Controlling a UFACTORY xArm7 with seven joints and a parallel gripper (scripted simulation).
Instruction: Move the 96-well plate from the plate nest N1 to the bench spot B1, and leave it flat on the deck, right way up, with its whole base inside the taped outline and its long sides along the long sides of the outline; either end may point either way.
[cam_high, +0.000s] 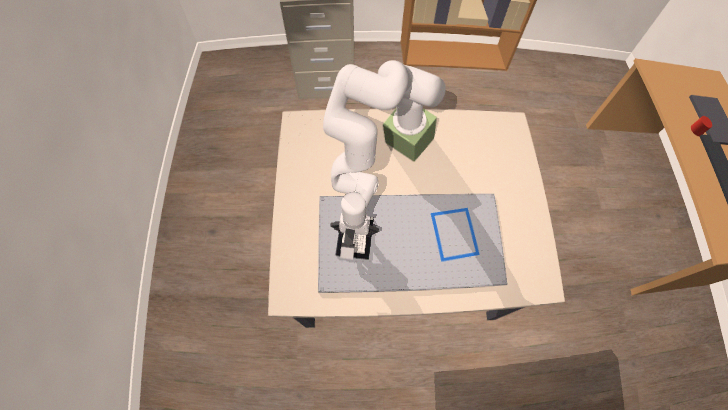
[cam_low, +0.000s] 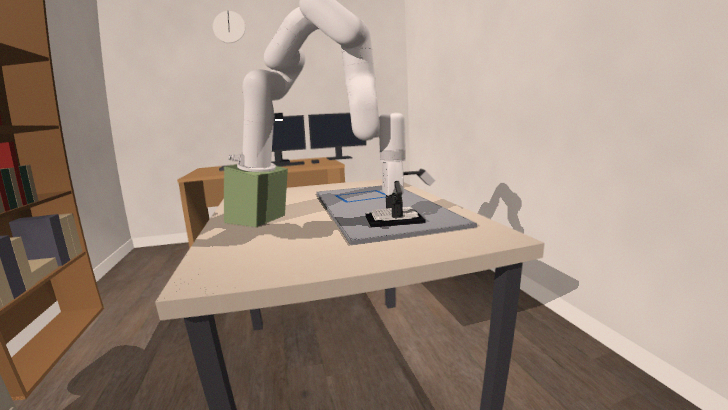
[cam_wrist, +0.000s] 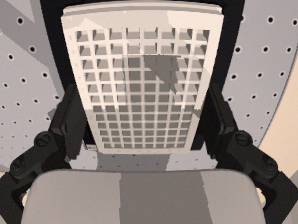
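The white 96-well plate (cam_wrist: 141, 76) sits in the black plate nest N1 (cam_wrist: 141, 3) on the left part of the grey deck (cam_high: 411, 244). My gripper (cam_wrist: 143, 97) is down over the plate with one black finger against each long side, shut on it. The plate also shows under the gripper in the top view (cam_high: 356, 243) and in the exterior view (cam_low: 394, 213), still resting in the nest (cam_low: 395, 221). The blue taped outline B1 (cam_high: 454, 234) lies on the right part of the deck, apart from the gripper; it shows in the exterior view (cam_low: 362, 195) behind the nest.
The arm's green base block (cam_high: 410, 133) stands at the back of the beige table (cam_high: 412, 213). A wooden desk (cam_high: 682, 152) stands to the right, a filing cabinet (cam_high: 318, 45) and a bookshelf (cam_high: 463, 30) behind.
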